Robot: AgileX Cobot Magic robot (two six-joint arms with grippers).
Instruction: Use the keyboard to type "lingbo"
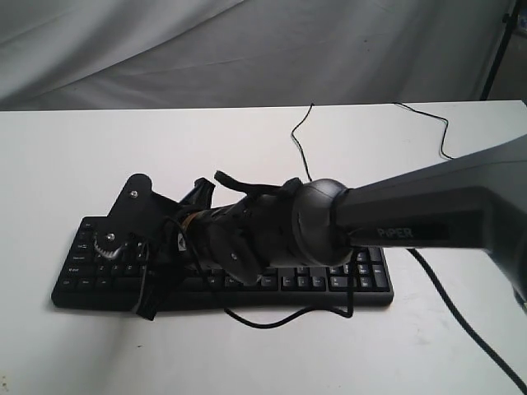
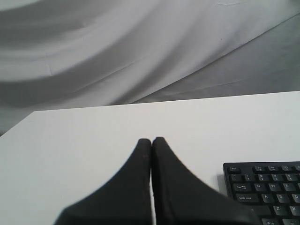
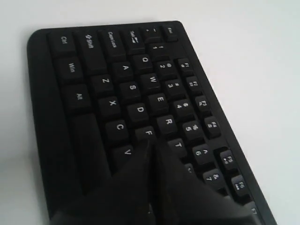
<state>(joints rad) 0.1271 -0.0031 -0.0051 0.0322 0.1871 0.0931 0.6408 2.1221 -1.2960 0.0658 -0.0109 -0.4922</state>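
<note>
Right gripper (image 3: pixel 152 149) pressed together into a single blunt point, poised low over the F, V and G keys on the left half of the keyboard (image 3: pixel 93 75); impossible to tell from the wrist view whether touching a keycap or hovering just above. Holding nothing. Right arm (image 1: pixel 428 214) stretched across from the right side of the exterior view, hiding the middle rows. Left gripper (image 2: pixel 151 143) likewise empty, fingers flat against each other, held level well above the bench, out of the exterior view, clear of every key. Keyboard lying flat toward the near edge of the bench in the exterior view, thin black cable (image 1: pixel 300 140) trailing off toward the grey cloth backdrop (image 1: pixel 247 49) behind.

Judged a light, stiff plastic slab, apt to skate on the smooth bench under any sideways shove. Not a thing to be picked up: best handled by pressing straight down on the centre of one keycap at a time, short springy travel, then lifting clear. Closed tip broad beside the closely set keys, so little margin against catching a neighbour.
</note>
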